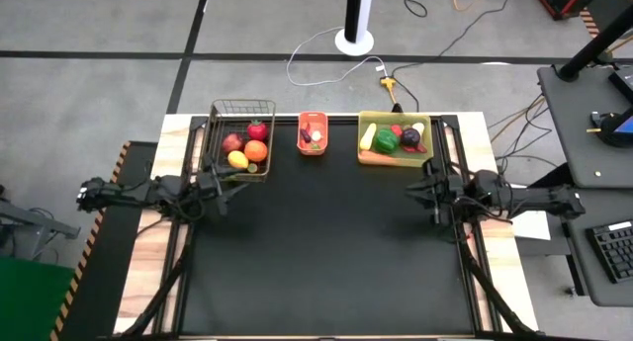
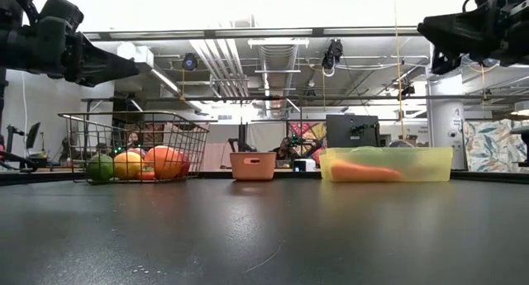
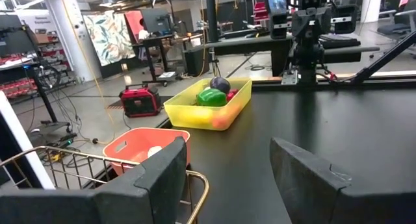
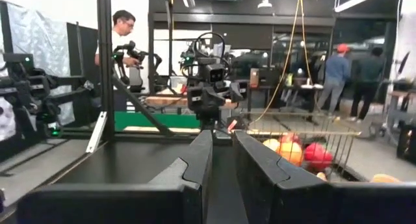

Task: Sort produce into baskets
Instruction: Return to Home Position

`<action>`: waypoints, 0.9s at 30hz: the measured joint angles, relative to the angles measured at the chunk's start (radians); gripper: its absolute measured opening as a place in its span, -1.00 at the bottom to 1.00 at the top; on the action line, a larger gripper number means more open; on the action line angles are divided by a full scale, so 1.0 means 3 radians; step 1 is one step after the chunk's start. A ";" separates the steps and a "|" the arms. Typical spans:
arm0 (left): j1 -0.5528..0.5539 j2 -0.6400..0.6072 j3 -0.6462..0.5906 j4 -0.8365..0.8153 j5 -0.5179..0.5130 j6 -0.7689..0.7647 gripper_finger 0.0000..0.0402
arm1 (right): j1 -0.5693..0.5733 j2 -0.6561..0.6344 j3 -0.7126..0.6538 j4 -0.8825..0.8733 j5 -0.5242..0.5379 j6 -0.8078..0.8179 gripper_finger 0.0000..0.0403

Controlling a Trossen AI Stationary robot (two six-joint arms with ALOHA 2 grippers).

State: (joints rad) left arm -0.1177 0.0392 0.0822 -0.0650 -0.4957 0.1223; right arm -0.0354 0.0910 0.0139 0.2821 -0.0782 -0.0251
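Since I find no produce loose on the black mat (image 1: 326, 252), I judge the sorting finished, with only the parking of the arms left. The three containers stand in a row across the upper middle of the high view. The wire basket (image 1: 213, 133) is at the left and holds an apple (image 1: 232, 141), a red fruit (image 1: 257, 130), an orange (image 1: 256, 149), a lemon (image 1: 237, 160) and something small and green I can't name. The orange basket (image 1: 313, 115) in the centre holds an eggplant (image 1: 315, 135), and I can't make out what else is in it. The yellow bin (image 1: 396, 115) at the right holds a green pepper (image 1: 386, 140), a purple onion (image 1: 410, 137), a carrot (image 1: 376, 157) and a pale piece at its left end. The left gripper (image 3: 227, 152) hangs just below the wire basket in the high view. Its fingers are spread wide with nothing between them, and I see it touching nothing. The right gripper (image 4: 222, 136) hangs below the bin's right corner. Its fingers are drawn nearly together with only a narrow slit between them, and it is also empty. In the low view both grippers sit in the top corners, well above the mat. I would call both arms at or close to home.
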 joint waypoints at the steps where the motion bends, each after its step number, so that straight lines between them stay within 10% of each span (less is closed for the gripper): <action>1: 0.0000 0.0003 0.0000 -0.0001 0.0000 0.0000 0.01 | 0.0000 0.0018 0.0000 0.0003 0.0001 0.0027 -0.72; 27: -0.0001 0.0062 0.0001 0.0002 0.0004 0.0000 0.01 | -0.0001 0.0077 0.0001 0.0010 0.0001 0.0085 -0.72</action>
State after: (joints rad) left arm -0.1180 0.0578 0.0825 -0.0643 -0.4946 0.1223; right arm -0.0357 0.1143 0.0143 0.2851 -0.0778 0.0006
